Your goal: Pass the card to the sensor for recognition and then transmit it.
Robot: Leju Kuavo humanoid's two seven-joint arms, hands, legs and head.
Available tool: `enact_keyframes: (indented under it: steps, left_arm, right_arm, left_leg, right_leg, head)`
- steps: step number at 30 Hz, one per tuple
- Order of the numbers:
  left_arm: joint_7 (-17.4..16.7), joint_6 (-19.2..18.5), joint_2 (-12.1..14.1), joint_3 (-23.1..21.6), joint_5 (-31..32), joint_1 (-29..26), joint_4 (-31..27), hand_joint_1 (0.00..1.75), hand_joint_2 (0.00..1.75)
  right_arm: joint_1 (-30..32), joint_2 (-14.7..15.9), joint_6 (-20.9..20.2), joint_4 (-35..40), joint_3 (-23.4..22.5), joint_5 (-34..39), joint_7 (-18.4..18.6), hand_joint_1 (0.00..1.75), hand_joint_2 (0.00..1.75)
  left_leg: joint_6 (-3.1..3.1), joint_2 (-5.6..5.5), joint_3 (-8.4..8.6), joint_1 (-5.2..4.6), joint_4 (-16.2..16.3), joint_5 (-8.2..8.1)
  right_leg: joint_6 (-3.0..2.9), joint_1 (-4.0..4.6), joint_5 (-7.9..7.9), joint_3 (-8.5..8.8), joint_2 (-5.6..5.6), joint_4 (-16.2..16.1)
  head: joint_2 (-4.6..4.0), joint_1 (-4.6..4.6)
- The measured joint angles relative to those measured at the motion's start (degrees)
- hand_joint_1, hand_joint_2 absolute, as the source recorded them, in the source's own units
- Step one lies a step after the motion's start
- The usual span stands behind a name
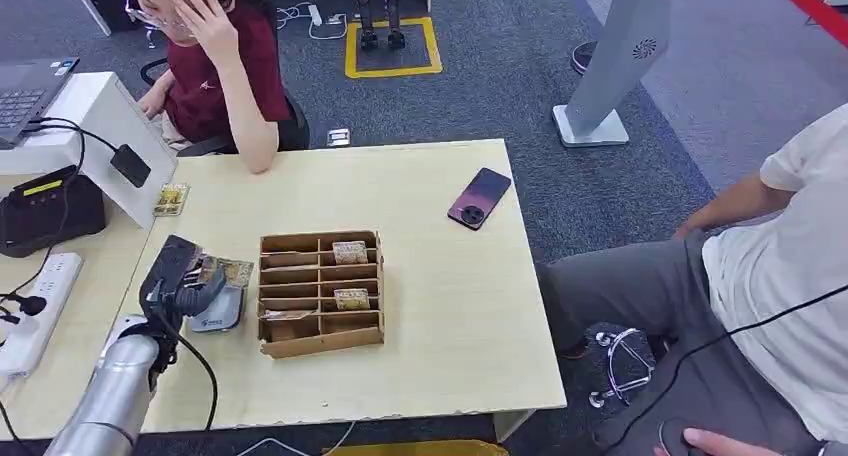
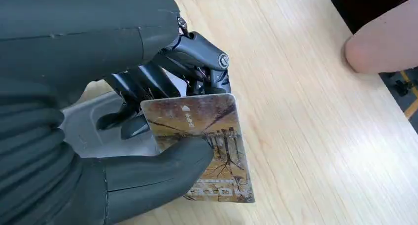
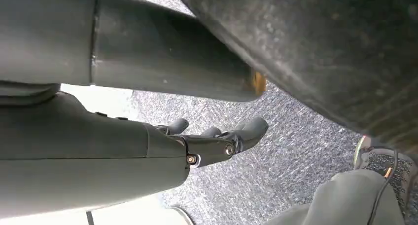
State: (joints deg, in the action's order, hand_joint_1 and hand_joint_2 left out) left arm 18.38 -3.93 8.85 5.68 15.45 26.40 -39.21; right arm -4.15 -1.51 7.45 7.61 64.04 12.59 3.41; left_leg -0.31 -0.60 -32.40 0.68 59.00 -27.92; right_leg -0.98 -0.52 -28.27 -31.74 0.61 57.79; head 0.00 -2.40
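1. Card (image 2: 207, 136) sits pinched in the left hand (image 2: 148, 111), thumb (image 2: 162, 168) pressed on its printed face and the dark fingers (image 2: 143, 84) behind it. It's got a yellowish scene with a tree and some lettering.
2. From the head view, the left hand (image 1: 185, 281) hangs over the left part of the table (image 1: 450, 316), right above a grey sensor (image 1: 222, 311), just beside the box (image 1: 322, 292). Can't tell whether the card touches the sensor.
3. The box is a brown divided tray, with a couple of similar cards (image 1: 350, 252) lying in its slots.
4. Right hand (image 3: 212, 141) hangs below the table over grey carpet, holding nothing, fingers a bit curled but apart.
5. A phone (image 1: 479, 198) lies face down near the table's far right part, well apart from the box.
6. One more card (image 1: 171, 199) lies at the far left, next to a white stand (image 1: 110, 126).
7. A person in a red shirt (image 1: 215, 66) sits at the far side, elbow on the table. Another person in a white shirt (image 1: 790, 276) sits on the right.
8. A black device (image 1: 45, 211) and a power strip (image 1: 35, 311) sit on the desk to the left.
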Motion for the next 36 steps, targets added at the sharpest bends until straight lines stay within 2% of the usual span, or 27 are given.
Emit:
enact_keyframes:
  steps: [31,36]
  left_arm:
    - [0.1,0.2,-0.2,0.0,0.0,0.1,1.1,1.75,1.75]
    - [1.3,0.1,1.6,0.0,-0.6,0.5,1.1,1.75,1.75]
  right_arm:
    - [0.0,0.0,0.0,-0.1,0.1,0.0,0.0,0.0,0.0]
    - [0.0,0.0,0.1,-0.1,0.1,0.0,0.0,0.0,0.0]
  left_leg:
    - [0.0,0.0,0.01,0.0,0.0,0.0]
    - [0.0,0.06,0.02,0.02,0.0,0.01]
  right_leg:
    - [0.01,0.0,0.01,0.01,0.0,0.0]
    - [-0.01,0.02,0.02,-0.01,0.05,0.0]
  head:
    - [0.0,0.0]
    - [0.0,-0.02]
